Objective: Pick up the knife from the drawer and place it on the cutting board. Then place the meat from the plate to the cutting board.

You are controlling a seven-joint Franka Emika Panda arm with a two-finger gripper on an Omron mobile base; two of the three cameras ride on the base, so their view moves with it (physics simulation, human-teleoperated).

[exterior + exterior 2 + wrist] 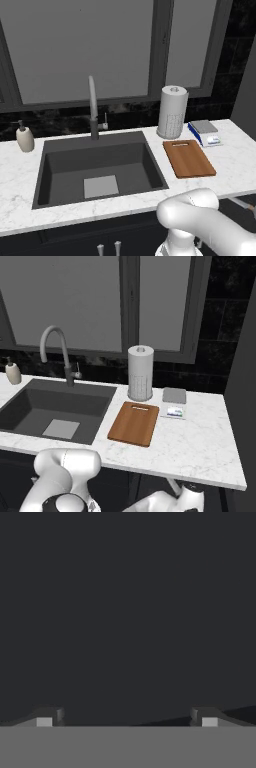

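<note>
Two fingertips of the gripper point(127, 717) stand wide apart against a blank dark cabinet face below the bench point(235, 165), so a blind reach may strike it instead of the drawer.

I see a flat rectangular reddish-brown wooden cutting board point(189, 158) with visible grain and a matt finish. It lies on a white marble-look counter point(235, 165) with grey veining, smooth and faintly glossy. The dark grey sink basin point(100, 167) looks matt, the tall grey metal faucet point(93, 107) brushed. The white paper towel roll point(172, 112) is softly textured. My arm's white shell point(200, 220) is glossy plastic.
</note>
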